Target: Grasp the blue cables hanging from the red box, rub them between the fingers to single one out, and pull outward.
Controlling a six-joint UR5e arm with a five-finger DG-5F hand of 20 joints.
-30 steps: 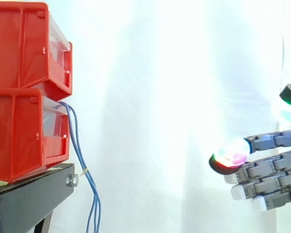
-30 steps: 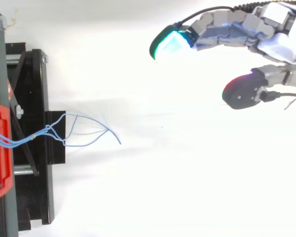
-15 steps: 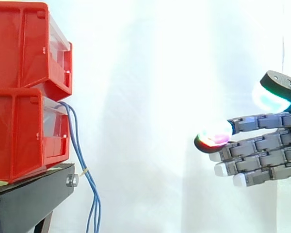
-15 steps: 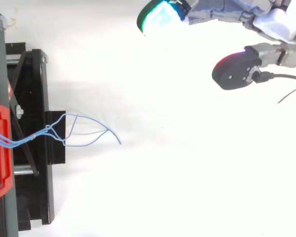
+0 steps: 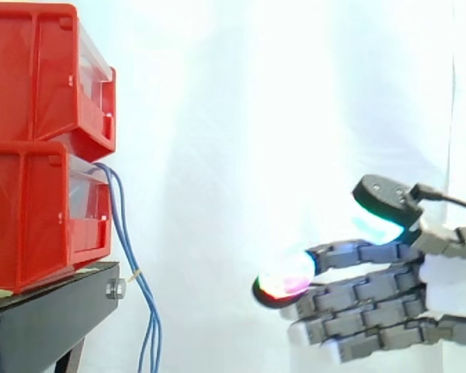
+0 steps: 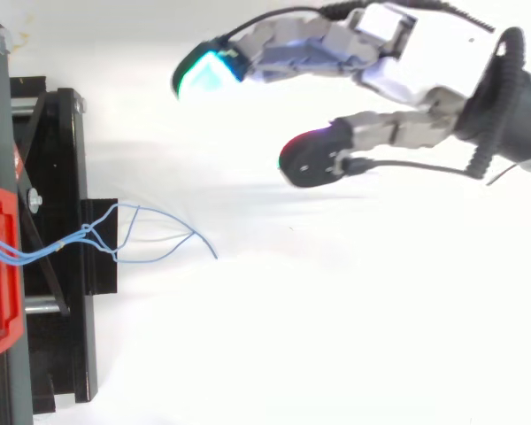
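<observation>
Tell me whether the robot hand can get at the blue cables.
Probably yes: the open robot hand faces the blue cables, nothing stands between them, and they hang free from the red box.

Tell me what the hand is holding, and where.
Nothing. The hand is open, well clear of the cables, which hang free from the lower red bin.

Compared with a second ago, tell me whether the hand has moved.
Yes. In the side view the hand has come left, toward the red bins, and sits lower. It remains well clear of the blue cables, fingers open.
</observation>
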